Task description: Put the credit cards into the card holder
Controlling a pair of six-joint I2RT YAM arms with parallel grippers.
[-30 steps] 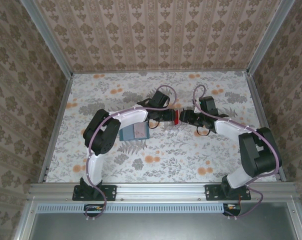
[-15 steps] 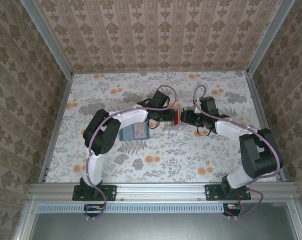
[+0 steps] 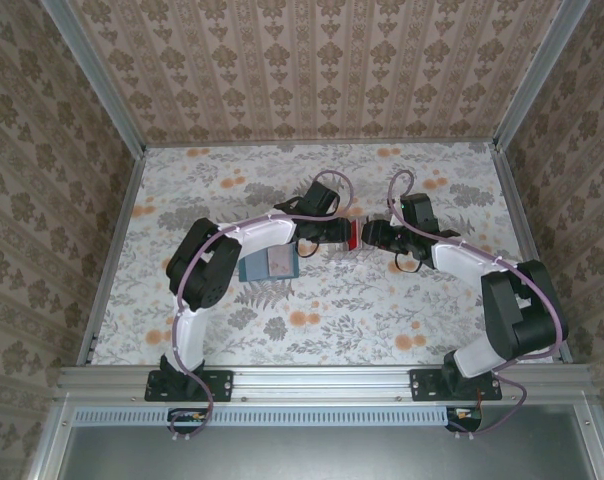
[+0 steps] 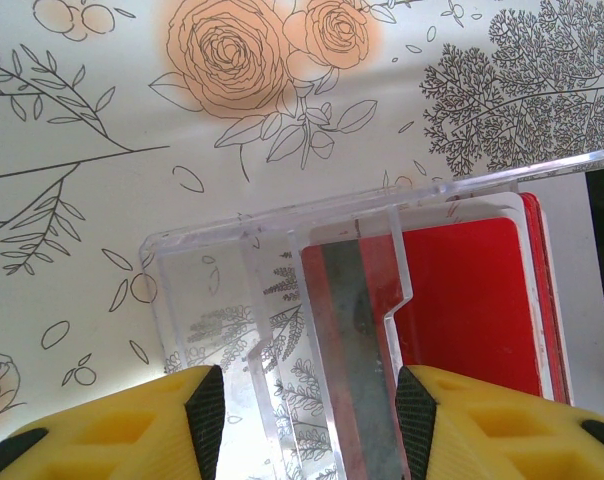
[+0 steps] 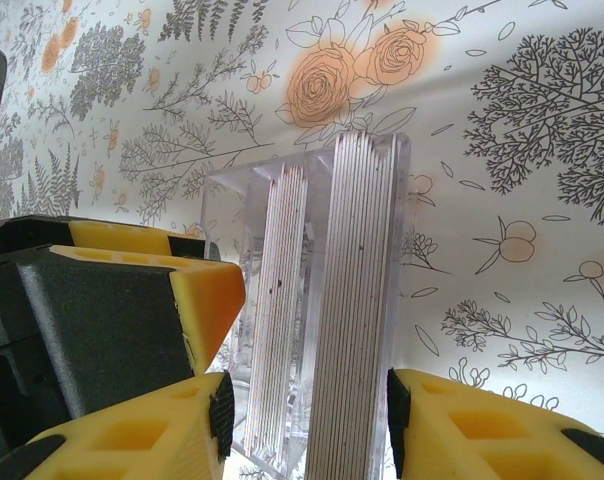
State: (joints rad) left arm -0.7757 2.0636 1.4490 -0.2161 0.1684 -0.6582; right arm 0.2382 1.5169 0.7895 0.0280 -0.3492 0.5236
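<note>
The teal card holder (image 3: 255, 268) lies open on the table under my left forearm, with a pale card (image 3: 282, 262) on its right panel. Right of it stands a clear tray (image 4: 282, 215) of credit cards: a bright red card (image 4: 462, 300) faces the left wrist camera. White card edges (image 5: 357, 300) in two upright stacks face the right wrist camera. My left gripper (image 4: 310, 425) is open, its fingers straddling the tray's dividers and a card's grey stripe. My right gripper (image 5: 307, 425) closes across the tray (image 5: 227, 190) from the other side, pads still apart above it. Both grippers meet at the red cards (image 3: 352, 235).
The floral tabletop (image 3: 332, 310) stretches open in front of the arms and behind them. Patterned walls and metal rails (image 3: 117, 250) enclose the table on three sides. My left finger (image 5: 132, 300) crowds the tray's left side in the right wrist view.
The right arm's elbow has edged slightly rightward. Both grippers, the tray and the card holder stay where they were.
</note>
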